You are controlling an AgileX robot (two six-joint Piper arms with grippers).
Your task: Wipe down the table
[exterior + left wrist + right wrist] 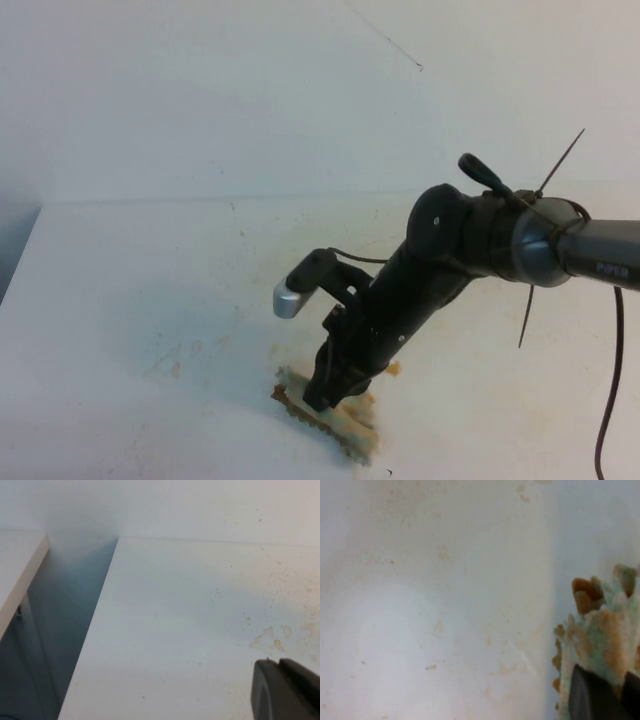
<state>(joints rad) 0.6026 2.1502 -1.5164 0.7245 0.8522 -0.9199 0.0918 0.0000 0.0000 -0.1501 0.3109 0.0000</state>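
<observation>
Right gripper [325,392] noted at table's near centre, pinched shut on soiled cloth [350,428]; cloth pressed onto table [120,280]. Cloth's long axis laid diagonally, far-left to near-right. Brownish stains [175,360] located to cloth's left. Left gripper [282,690] held above table's left part; state cannot be told.

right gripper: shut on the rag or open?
Shut on the rag: the right gripper pins it against the table near the front edge. The left gripper hangs above the table's left part.
</observation>
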